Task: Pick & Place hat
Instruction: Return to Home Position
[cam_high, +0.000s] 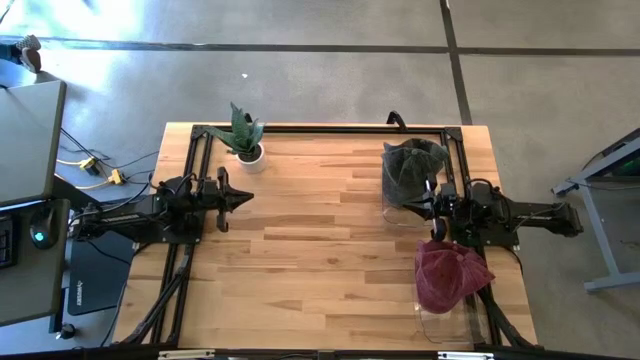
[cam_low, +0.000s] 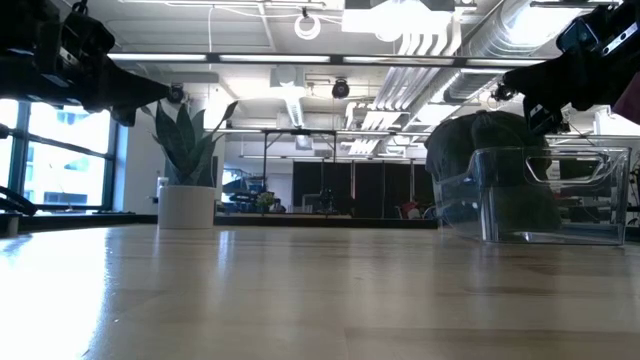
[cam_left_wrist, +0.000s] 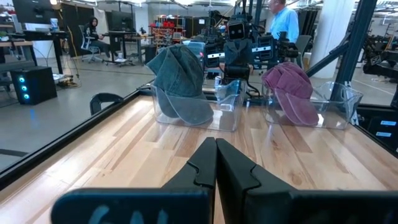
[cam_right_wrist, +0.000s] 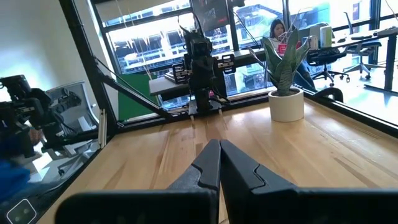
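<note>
Wooden table (cam_high: 320, 230) with a black frame, standing on a concrete floor in an open workshop. The left arm (cam_high: 140, 215) and the right arm (cam_high: 520, 215) lie low and level at opposite ends of the table, each pointing inward at the other. Left gripper (cam_left_wrist: 216, 144): fingers pressed together, holding nothing, with bare wood ahead of it. Right gripper (cam_right_wrist: 219, 146): fingers likewise pressed together and empty, lying between two clear bins. The top transparent bin (cam_high: 392, 207) stands just beside the right gripper on its far side, and the bottom transparent bin (cam_high: 440, 322) just beside it on its near side. The black cap (cam_high: 413, 165), a soft dark grey-green crown with its brim hanging down, fills the top bin and rises above its rim. The red cap (cam_high: 450, 275), crumpled and dull red, sits in the bottom bin, overhanging its edge. A potted plant (cam_high: 243, 135) in a white pot stands near the left gripper, on its far side.
</note>
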